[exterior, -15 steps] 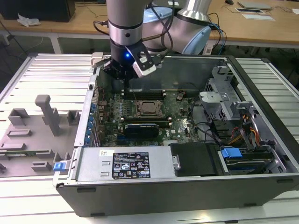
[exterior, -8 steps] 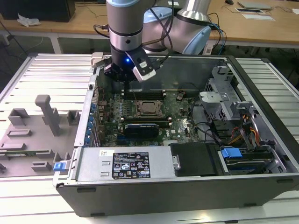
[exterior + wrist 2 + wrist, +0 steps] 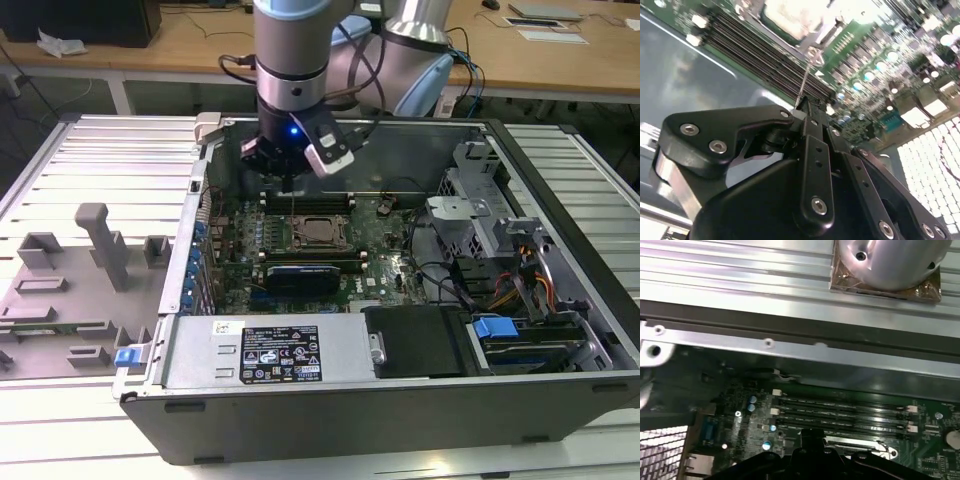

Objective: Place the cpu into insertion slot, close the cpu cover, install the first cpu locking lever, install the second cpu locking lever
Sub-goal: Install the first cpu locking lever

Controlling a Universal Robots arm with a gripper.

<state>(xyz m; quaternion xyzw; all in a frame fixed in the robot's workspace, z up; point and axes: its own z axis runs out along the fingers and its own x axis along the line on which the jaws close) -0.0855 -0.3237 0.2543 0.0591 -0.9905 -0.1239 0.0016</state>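
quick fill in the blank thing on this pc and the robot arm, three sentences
1. The gripper, shut on a thin metal lever, hangs above the ____ circuit board.
2. The chip socket lies beside the long ____ memory slots.
3. Grey holder blocks stand on the table at the exterior view's ____.

Missing words: green; black; left

In the second wrist view, the lower end of the locking lever is hidden between the closed fingertips of the gripper. The insertion slot is cut off by the picture's edge and washed out by glare. In the first wrist view it is largely covered by the gripper's body. In the exterior view, the arm is cut off at the top edge.
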